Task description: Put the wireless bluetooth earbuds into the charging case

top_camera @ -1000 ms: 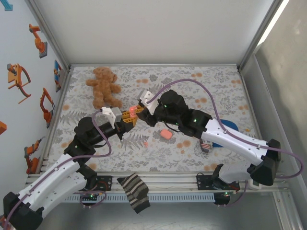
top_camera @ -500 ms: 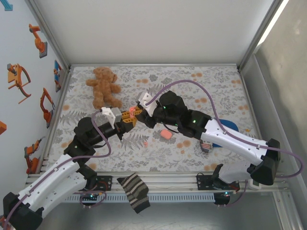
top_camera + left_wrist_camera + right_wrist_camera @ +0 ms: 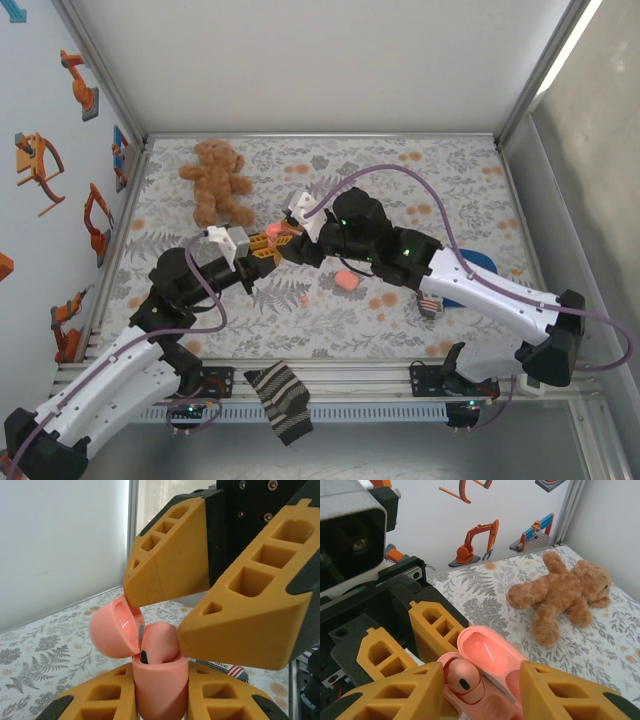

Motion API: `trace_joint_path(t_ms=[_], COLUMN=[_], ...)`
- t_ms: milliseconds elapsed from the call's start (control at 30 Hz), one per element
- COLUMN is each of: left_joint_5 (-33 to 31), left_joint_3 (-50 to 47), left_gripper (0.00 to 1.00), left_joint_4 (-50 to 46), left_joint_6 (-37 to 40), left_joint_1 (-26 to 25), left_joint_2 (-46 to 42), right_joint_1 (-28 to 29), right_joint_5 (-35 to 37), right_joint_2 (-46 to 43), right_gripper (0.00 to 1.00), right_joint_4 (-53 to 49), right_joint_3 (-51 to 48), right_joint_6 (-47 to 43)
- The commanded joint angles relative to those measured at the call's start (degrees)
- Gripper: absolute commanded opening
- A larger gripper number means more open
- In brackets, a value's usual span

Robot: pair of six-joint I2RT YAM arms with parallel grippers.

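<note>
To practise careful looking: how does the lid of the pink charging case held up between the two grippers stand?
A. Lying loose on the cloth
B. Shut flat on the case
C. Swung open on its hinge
C: in the left wrist view the lid is tipped back off the charging case, and an earbud pokes up out of the open body.

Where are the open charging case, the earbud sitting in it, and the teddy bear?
open charging case (image 3: 160, 690), left wrist view, on its lower body
earbud (image 3: 162, 640), left wrist view, on its rounded top
teddy bear (image 3: 559, 592), right wrist view, on its torso
</note>
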Motion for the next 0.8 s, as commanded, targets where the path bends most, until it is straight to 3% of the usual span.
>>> trace_joint_path(t_ms=[0, 267, 567, 767], left_joint_5=[0.44, 0.06, -1.39, -2.59], left_joint_3=[-0.83, -1.88, -3.12, -2.86], left_gripper=[0.05, 0.05, 0.05, 0.05], left_joint_4=[2.68, 3.90, 4.14, 2.44], left_joint_6=[-0.12, 0.42, 1.37, 1.97], left_joint_1=[-0.26, -0.24, -0.29, -0.21], left_joint_2=[-1.44, -2.89, -6.34, -9.36], right_joint_1=[0.40, 0.28, -1.28, -5.83], right_joint_5=[-0.96, 1.22, 12.73, 14.38], right_joint_2=[-2.25, -5.69, -10.36, -12.19], right_gripper=[0.49, 0.69, 0.92, 0.97], right_joint_4=[-0.25, 3.44, 4.62, 4.69], right_joint_3=[3.13, 3.08, -1.88, -6.91], right_joint_6=[1.93, 5.61, 9.79, 17.01])
